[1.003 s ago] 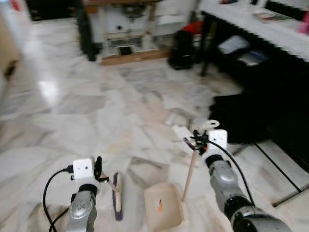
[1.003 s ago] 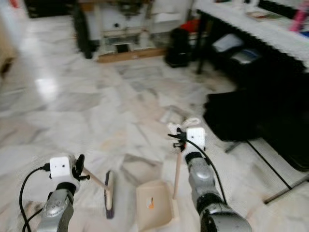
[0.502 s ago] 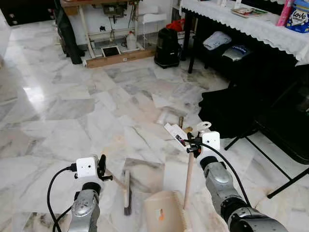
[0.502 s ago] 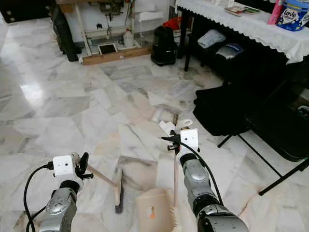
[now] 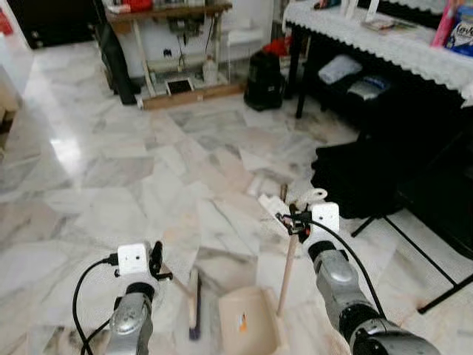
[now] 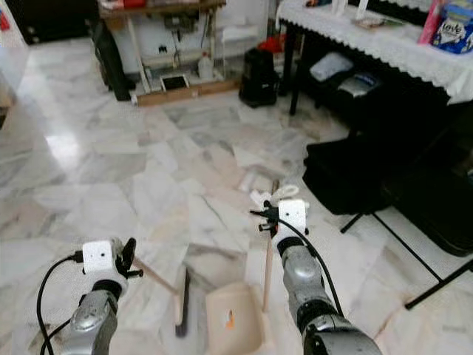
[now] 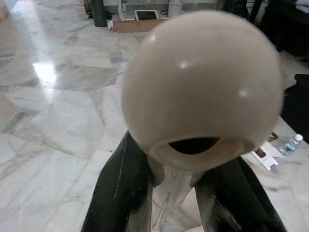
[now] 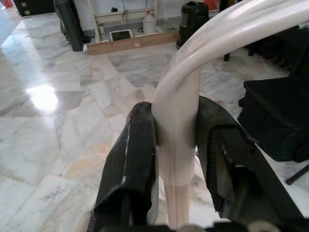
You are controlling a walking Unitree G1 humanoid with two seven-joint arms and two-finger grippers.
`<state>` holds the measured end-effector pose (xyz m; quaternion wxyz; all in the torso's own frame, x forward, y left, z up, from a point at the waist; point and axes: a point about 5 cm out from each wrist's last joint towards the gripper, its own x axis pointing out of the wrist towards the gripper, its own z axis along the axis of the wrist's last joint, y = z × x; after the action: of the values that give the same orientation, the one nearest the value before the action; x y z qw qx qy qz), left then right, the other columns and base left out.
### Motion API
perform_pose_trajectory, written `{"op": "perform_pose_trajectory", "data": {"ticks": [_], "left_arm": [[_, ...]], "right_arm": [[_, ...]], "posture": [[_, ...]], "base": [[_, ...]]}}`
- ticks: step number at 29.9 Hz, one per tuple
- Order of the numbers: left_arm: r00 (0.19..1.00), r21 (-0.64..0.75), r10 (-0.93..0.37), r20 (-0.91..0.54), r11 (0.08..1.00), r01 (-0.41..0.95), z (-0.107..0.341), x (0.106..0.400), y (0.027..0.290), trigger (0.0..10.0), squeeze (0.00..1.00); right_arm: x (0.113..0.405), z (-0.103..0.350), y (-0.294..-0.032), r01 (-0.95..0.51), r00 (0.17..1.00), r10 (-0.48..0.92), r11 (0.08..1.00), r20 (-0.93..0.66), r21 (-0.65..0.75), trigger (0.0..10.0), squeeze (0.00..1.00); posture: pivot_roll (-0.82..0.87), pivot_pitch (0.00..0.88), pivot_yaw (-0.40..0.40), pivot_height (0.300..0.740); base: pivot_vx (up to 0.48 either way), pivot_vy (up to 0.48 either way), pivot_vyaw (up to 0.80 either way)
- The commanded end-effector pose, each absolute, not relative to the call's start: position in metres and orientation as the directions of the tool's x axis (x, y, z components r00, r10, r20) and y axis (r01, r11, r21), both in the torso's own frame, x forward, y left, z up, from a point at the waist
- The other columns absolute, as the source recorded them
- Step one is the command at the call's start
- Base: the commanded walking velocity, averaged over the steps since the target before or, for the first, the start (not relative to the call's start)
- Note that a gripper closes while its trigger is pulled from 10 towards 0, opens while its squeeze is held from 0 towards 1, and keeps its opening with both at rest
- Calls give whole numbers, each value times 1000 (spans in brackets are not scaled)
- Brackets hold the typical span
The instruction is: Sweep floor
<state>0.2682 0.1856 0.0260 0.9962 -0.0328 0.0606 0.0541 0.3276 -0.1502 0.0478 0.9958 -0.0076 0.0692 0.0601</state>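
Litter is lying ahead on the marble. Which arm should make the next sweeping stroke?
Left. The left claw grips the brush, whose head rests on the floor. The right claw holds the dustpan by its upright handle. The litter lies beyond both, so step closer first.

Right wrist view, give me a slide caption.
Right tool clamped on the dustpan handle, above marble floor.
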Motion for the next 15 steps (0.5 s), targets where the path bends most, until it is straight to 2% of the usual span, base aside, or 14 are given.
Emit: {"op": "perform_pose_trajectory", "data": {"ticks": [1,15], "left_arm": [[984,-60,115,-138,990,-124,24,266,190,10000,0],[985,-60,109,-137,991,-118,23,266,189,10000,0]], "right_arm": [[331,53,-146,-121,986,121,993,-113,7,10000,0],[330,52,-146,-121,986,121,993,-115,8,10000,0]], "posture": [[-14,0,20,740],[-15,0,21,740]], "base": [[319,0,0],[360,0,0]]}}
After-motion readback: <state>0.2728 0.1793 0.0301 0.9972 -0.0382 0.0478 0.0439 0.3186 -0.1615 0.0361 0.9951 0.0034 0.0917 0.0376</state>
